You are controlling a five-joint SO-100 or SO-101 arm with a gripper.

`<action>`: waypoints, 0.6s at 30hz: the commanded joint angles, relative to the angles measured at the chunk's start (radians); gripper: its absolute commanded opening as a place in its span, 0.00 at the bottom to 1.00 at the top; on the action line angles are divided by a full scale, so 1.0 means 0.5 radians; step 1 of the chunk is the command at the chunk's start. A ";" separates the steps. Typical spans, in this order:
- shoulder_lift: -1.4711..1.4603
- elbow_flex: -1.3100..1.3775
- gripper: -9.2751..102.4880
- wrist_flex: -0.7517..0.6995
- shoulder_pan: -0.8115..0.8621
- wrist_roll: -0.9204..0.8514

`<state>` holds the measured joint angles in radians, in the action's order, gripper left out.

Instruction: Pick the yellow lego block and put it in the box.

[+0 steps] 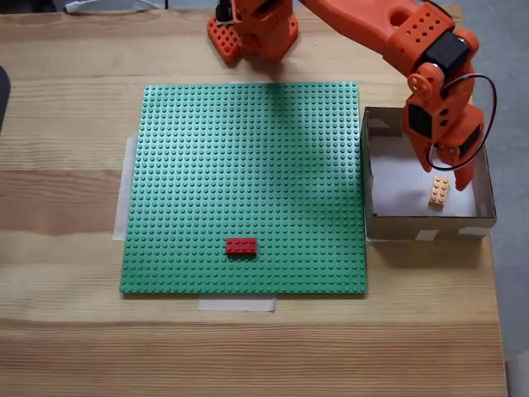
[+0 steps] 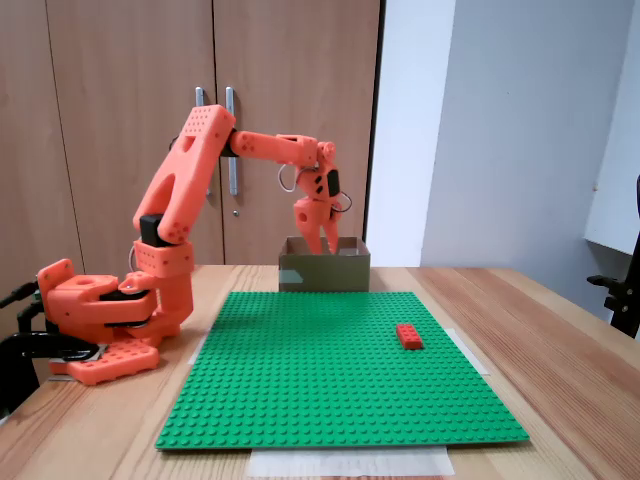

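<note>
Step in hand: the release, by my reading; the yellow lego block (image 1: 439,191) lies on the white bottom of the box (image 1: 488,217), near its right wall in the top-down fixed view.
Hand: the hand (image 1: 453,168) hangs over the box, fingertips just above and beside the block; the fingers look parted, with nothing between them.
Side fixed view: the hand (image 2: 322,238) points down into the box (image 2: 324,273) at the far edge of the green baseplate (image 2: 340,370); the box wall hides the block here.
Red brick: the red brick (image 1: 241,246) sits on the green baseplate, well apart from the box.
Progress: the placing looks done.
Next move: lift the hand straight up clear of the walls without knocking the box, then draw the arm back over the table (image 1: 66,331).
</note>
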<state>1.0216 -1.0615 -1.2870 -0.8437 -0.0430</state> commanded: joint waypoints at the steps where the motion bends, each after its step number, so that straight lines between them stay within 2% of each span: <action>1: 0.288 -0.114 0.28 0.067 -0.015 0.018; 2: 0.393 -0.202 0.27 0.129 0.003 0.031; 3: 0.746 -0.491 0.19 0.347 0.074 -0.006; 10: 1.522 -1.120 0.08 0.595 0.285 -0.083; 18: 2.184 -1.546 0.08 0.696 0.635 -0.034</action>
<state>1.9865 -1.8254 -0.9526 -0.5890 -0.0767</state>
